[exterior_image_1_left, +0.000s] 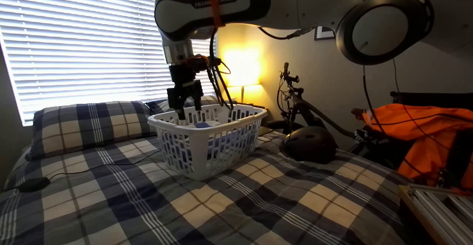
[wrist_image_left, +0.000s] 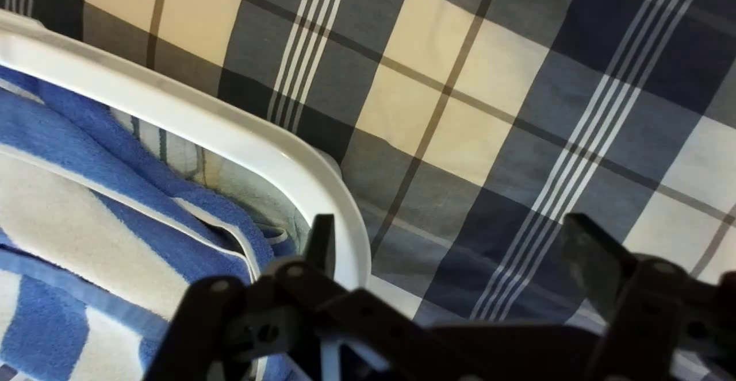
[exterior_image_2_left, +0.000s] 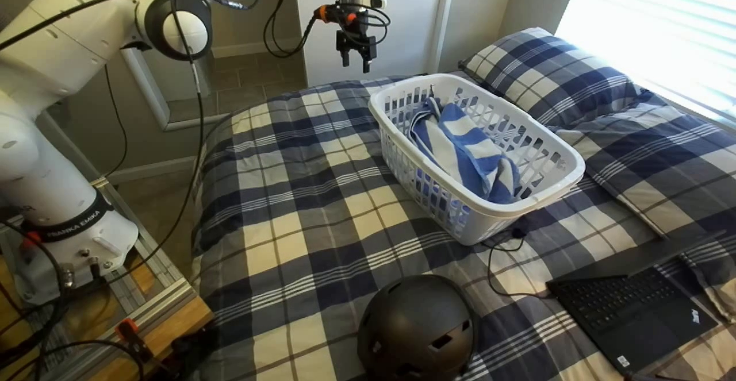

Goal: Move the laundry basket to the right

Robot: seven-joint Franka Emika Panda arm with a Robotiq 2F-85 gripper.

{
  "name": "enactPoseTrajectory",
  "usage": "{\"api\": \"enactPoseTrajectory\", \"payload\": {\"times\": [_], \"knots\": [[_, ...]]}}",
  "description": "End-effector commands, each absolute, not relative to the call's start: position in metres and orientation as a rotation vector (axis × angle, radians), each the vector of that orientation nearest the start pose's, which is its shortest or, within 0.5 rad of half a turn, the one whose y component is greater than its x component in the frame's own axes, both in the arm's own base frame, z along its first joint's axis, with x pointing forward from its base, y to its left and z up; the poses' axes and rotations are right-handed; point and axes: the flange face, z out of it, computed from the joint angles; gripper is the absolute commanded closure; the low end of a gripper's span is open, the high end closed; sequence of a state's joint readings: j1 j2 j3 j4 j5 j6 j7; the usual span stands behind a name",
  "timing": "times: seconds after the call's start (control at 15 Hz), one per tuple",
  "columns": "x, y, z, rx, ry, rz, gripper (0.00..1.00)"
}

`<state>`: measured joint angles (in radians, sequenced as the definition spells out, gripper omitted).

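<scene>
The laundry basket is white plastic with slotted sides and a thick rim, and stands upright on the plaid bed in both exterior views. A blue-and-white striped cloth lies inside it. In the wrist view the basket's rounded rim and the cloth fill the left side. My gripper is open and empty, pointing down, above and beside one end of the basket. In the wrist view the gripper's left finger overlaps the rim; its right finger is over the bedspread. The gripper appears apart from the rim.
A dark helmet and a black laptop with a cable lie on the bed near the basket. Plaid pillows lie by the window. A lamp and a bicycle stand beyond the bed.
</scene>
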<state>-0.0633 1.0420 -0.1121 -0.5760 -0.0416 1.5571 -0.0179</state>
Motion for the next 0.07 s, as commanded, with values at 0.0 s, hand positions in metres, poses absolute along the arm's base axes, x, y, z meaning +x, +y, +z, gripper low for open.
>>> {"api": "enactPoseTrajectory", "payload": {"times": [0.0], "knots": [[0.7776, -0.0935, 0.3752, -3.269, 0.169, 0.112, 0.00]]}}
